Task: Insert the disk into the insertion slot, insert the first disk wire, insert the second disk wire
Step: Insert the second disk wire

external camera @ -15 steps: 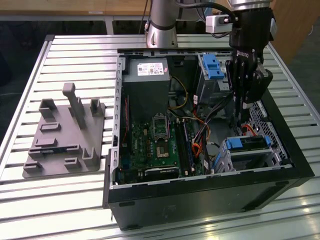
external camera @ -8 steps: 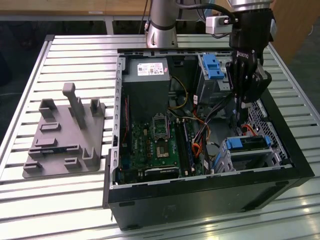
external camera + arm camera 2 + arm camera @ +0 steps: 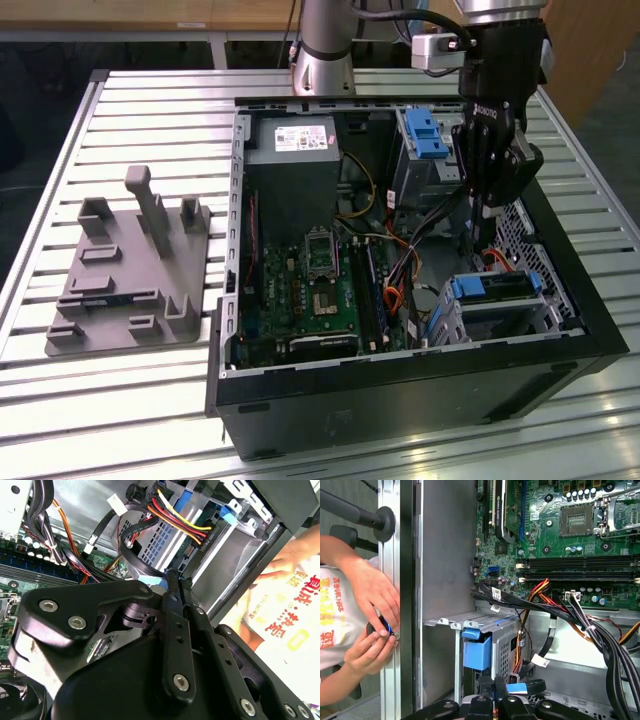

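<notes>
Disk: I find the disk point(image 3: 495, 288) sitting in the insertion slot point(image 3: 500, 320), below the tool and apart from it.
Disk wire: a black disk wire point(image 3: 126, 547) arcs to the tool's tip, and its blue-tagged end lies right there.
Tool: the tool point(image 3: 176, 578) has its jaws drawn together, on that wire's end by my judgement.
Handling: I judge the wire light and limp, its plug stiff with delicate contacts. Hold the plug body, never the cable.
Hidden: I cannot make out the plug or the disk's sockets. A red-yellow-black bundle point(image 3: 175, 515) crosses before the cage.
Surroundings: a person's hand point(image 3: 372, 597) works outside the case wall, well apart from the tool.
</notes>
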`<state>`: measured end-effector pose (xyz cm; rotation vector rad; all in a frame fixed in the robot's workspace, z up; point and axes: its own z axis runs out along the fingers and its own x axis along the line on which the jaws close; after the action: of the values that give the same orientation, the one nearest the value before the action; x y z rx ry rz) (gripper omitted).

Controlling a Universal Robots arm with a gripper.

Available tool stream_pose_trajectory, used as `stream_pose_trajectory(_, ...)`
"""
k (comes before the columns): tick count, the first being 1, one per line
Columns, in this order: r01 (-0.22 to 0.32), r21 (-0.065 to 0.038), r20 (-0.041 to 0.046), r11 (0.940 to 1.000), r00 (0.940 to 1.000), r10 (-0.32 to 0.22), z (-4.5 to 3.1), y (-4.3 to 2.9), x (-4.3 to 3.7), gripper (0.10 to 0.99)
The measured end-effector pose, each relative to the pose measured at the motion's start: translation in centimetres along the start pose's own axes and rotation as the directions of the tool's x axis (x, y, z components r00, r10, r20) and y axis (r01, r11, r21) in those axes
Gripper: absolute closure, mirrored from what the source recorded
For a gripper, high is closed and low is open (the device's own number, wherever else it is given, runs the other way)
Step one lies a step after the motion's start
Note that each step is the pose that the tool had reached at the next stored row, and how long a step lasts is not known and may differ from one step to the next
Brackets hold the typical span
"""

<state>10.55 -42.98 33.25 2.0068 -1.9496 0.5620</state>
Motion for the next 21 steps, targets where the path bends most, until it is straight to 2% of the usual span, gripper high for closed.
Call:
stream_pose_trajectory(4,0.0,0.0,-0.002,1.0,1.0,0.0,0.02,-0.06,0.0,0.941)
stream_pose_trajectory(6,0.002,-0.004,-0.0019,1.0,1.0,-0.002,0.06,-0.56,0.0,0.941)
stream_pose_trajectory(8,0.007,-0.014,-0.0013,0.9999,1.0,-0.007,0.12,-1.25,0.01,0.941)
stream_pose_trajectory(10,0.015,-0.028,-0.0004,0.9995,0.9999,-0.015,0.17,-1.92,0.01,0.941)
stream_pose_trajectory(14,0.046,-0.088,0.0056,0.9951,0.9989,-0.046,0.24,-2.65,0.01,0.941)
stream_pose_trajectory(16,0.06,-0.112,0.0142,0.9919,0.9982,-0.059,0.29,-3.01,0.0,0.941)
stream_pose_trajectory(18,0.064,-0.12,0.0254,0.9907,0.9978,-0.062,0.36,-3.48,0.01,0.941)
stream_pose_trajectory(21,0.066,-0.119,0.0436,0.9907,0.9972,-0.061,0.46,-3.97,0.13,0.941)
